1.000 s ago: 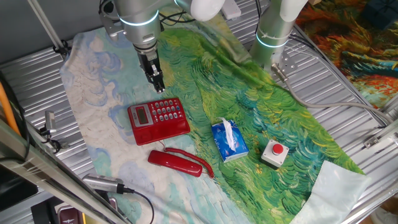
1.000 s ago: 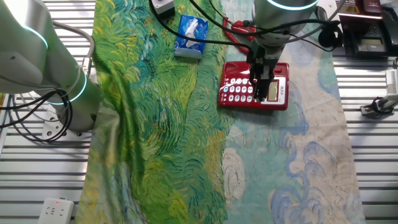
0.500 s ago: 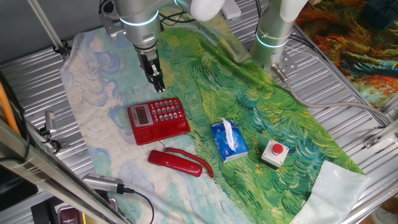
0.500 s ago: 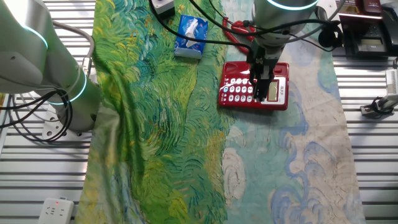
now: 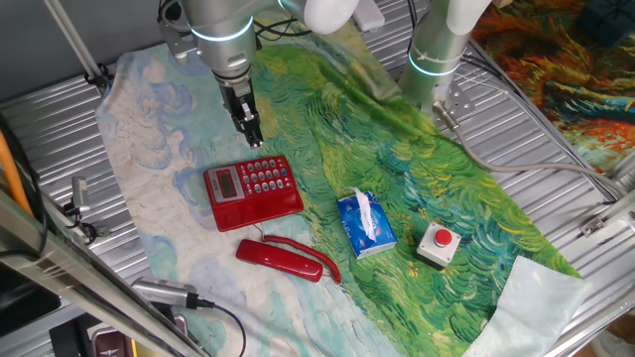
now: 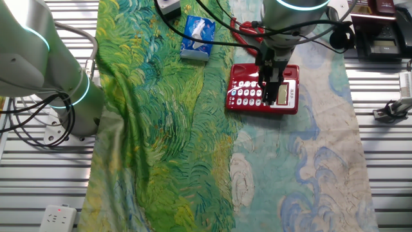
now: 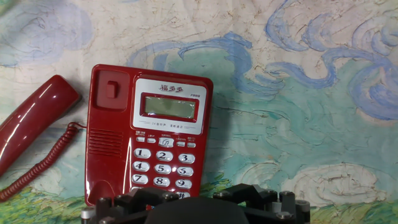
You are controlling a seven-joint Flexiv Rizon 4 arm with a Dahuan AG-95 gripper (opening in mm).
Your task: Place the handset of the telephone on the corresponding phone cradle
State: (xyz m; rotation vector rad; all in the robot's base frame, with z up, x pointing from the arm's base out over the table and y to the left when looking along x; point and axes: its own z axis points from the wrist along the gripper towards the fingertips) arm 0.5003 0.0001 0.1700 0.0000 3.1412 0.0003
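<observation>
The red telephone [image 5: 253, 191] [image 6: 239, 76] sits on the painted cloth, keypad and grey display facing up. In the hand view the telephone [image 7: 149, 137] fills the left centre, and its phone cradle [image 7: 109, 143] is bare. The handset [image 5: 281, 260] lies flat on the cloth beside that cradle side, joined by a coiled red cord [image 7: 43, 165]. Only one rounded end of the handset [image 7: 31, 121] shows in the hand view. My gripper [image 5: 251, 134] [image 6: 270, 96] hangs above the phone's far edge, open and holding nothing. Its fingertips show at the bottom edge of the hand view.
A blue tissue pack [image 5: 365, 223] [image 6: 196, 31] lies right of the phone. A small grey box with a red button [image 5: 439, 244] stands beyond it. A second arm's base [image 5: 437, 50] [image 6: 58, 77] stands at the cloth's edge. Ribbed metal table [image 5: 556, 198] surrounds the cloth.
</observation>
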